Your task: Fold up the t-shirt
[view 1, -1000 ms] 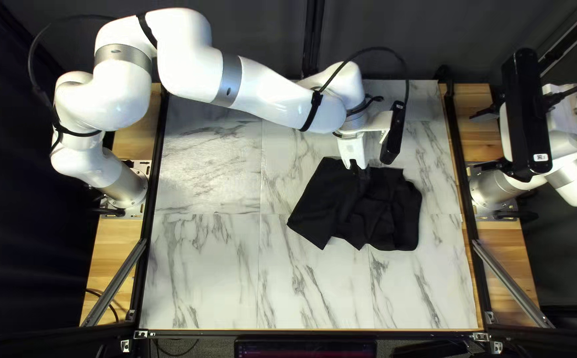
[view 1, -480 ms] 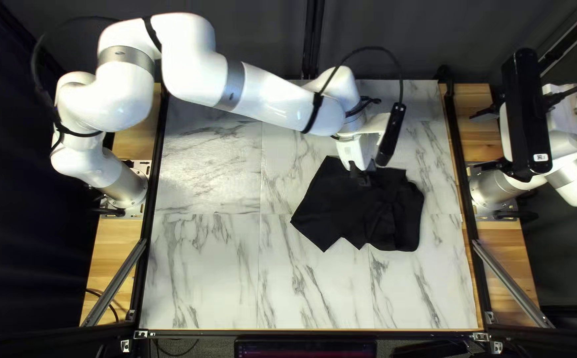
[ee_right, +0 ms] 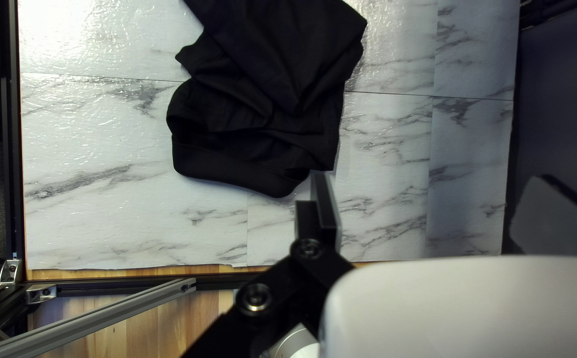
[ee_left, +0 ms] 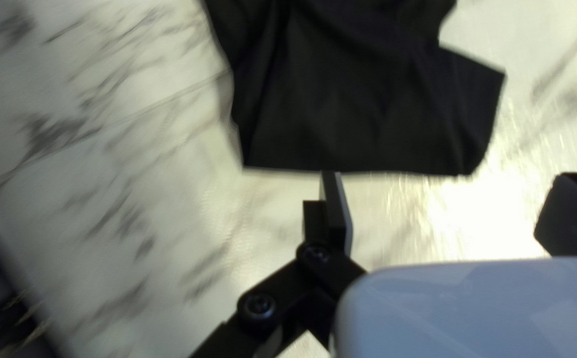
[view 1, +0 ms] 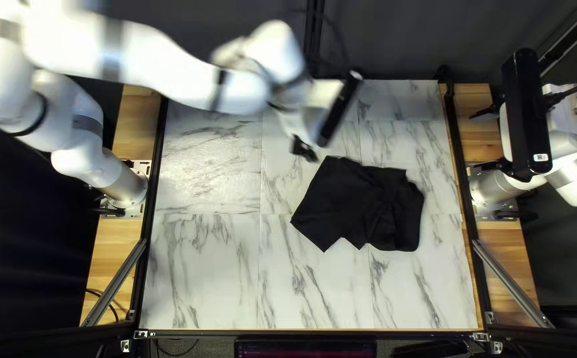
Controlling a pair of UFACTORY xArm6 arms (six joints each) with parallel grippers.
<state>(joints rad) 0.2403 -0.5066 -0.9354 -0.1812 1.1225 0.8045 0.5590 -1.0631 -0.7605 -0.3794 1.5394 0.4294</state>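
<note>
The black t-shirt [view 1: 354,205] lies bunched into a compact, creased shape right of the table's middle in the top left view. My left gripper [view 1: 303,150] is raised beyond its upper left corner, apart from it. In the left wrist view that gripper [ee_left: 451,178] is open, its fingers wide apart with no cloth between them, and the shirt [ee_left: 361,93] lies ahead. My right gripper [view 1: 475,142] hangs at the table's right edge. The right wrist view shows this gripper [ee_right: 434,178] open and empty, with the shirt's folded, layered end [ee_right: 248,159] ahead and to one side.
Bare marble-patterned table top [view 1: 202,265] surrounds the shirt. Black rails [view 1: 464,199] and wooden strips [view 1: 510,258] run along the sides. A slanted metal bar [ee_right: 103,315] shows in the right wrist view. A dark curtain hangs behind the far edge.
My left arm has swung back leftward and its gripper has come away from over the shirt. Just before, the shirt's left part shifted slightly and smoothed out. The right arm stayed still.
</note>
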